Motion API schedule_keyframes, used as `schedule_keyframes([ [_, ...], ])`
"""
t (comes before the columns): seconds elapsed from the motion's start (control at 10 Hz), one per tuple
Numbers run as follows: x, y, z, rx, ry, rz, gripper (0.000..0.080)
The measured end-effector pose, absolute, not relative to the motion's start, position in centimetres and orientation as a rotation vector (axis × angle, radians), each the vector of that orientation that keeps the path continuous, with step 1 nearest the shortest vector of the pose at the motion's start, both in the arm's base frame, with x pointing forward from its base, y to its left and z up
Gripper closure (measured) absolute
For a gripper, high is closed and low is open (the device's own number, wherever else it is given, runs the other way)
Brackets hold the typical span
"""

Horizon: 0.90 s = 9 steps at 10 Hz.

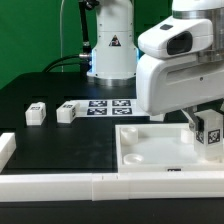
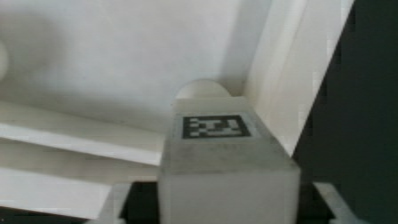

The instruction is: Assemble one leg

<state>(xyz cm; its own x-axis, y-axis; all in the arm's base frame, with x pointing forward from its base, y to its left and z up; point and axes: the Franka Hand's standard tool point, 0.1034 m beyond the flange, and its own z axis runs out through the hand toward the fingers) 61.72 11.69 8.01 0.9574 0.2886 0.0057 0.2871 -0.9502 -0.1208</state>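
1. The jaws are closed on the leg (image 2: pixel 222 165). In the wrist view a dark finger (image 2: pixel 128 203) presses each side of it, so your gripper (image 2: pixel 222 200) has it clamped.
2. The leg stands upright in the panel's corner, held by the gripper, and its square tag (image 2: pixel 217 125) faces the wrist camera. A rounded white shape (image 2: pixel 205 90) shows past its far end. You cannot tell from here whether that is the leg's own tip or a socket below.
3. Under the leg lies the white panel (image 1: pixel 150 150). The exterior view puts the leg in the panel's corner on the exterior view's right, close beside the raised rim (image 2: pixel 285 60). Whether the two touch is not clear.
4. Farther off, well apart from the panel, two loose legs (image 1: pixel 36 113) lie on the black table toward the exterior view's left.
5. Beside them, the marker board (image 1: pixel 108 105) lies flat on the table.
6. By my judgement you are at the screwing step: the leg stands in the corner socket, gripped for turning. Your next move calls for turning the leg in the corner socket. Then open, turn back and grip it again, and keep it vertical, so that it neither catches the rim nor tips in the jaws.
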Motion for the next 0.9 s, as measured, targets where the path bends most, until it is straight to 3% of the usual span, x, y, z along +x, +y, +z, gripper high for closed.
schedule_keyframes([
  [0.4,61.83,11.73,7.87,-2.981,0.610,0.015,0.0506],
  [0.9,61.82,11.79,7.83,-2.667,1.514,0.041,0.0506],
])
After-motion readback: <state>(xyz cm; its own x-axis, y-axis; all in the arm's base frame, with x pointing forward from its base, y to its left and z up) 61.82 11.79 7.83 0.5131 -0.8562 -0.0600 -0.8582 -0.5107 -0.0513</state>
